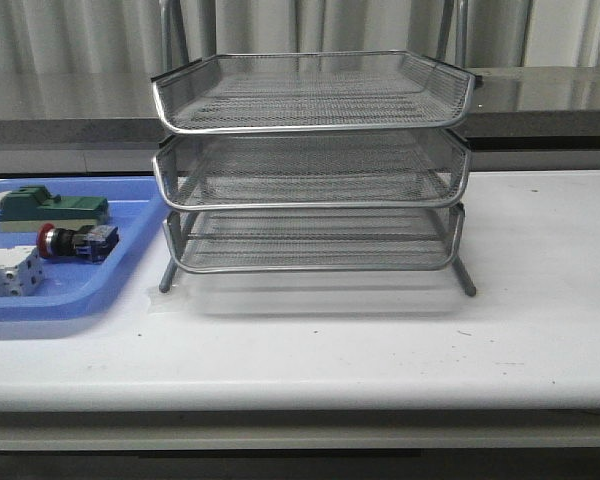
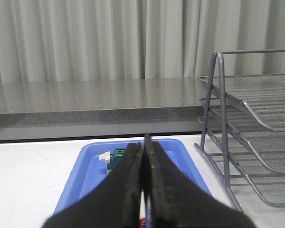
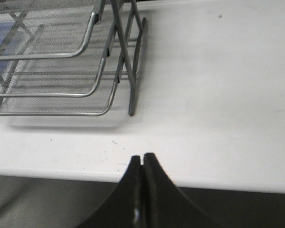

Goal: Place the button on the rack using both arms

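Button [image 1: 75, 241] lies on its side in the blue tray [image 1: 110, 285], at 9 o'clock from the rack [image 1: 310, 165] in the front view. Red head points toward 9 o'clock, black body in the middle, blue rear block toward 3 o'clock. Green-and-beige block [image 1: 50, 208] sits just beside it at 12 o'clock; white terminal block [image 1: 8, 272] at about 8 o'clock, near the red head, contact not clear. Tray rests on the white table [image 1: 380, 340], its 3 o'clock edge close to the rack's near left foot.

Rack stands mid-table, three mesh tiers stacked on a rod frame, all three tiers bare of parts. Grey counter [image 1: 550, 95] and pale curtain [image 1: 320, 25] behind it.

Left gripper [image 2: 143, 156]: fingers pressed together, nothing between them. Seen from its wrist camera it hangs above the near end of the blue tray, clear of the parts; a speck of red shows below the fingertips. Rack side frame is in that view too, apart from the gripper.

Right gripper [image 3: 142, 159]: fingers closed together, holding nothing. It hovers over the table's front edge, off the rack's right foot, touching neither.

Neither arm shows in the front view.
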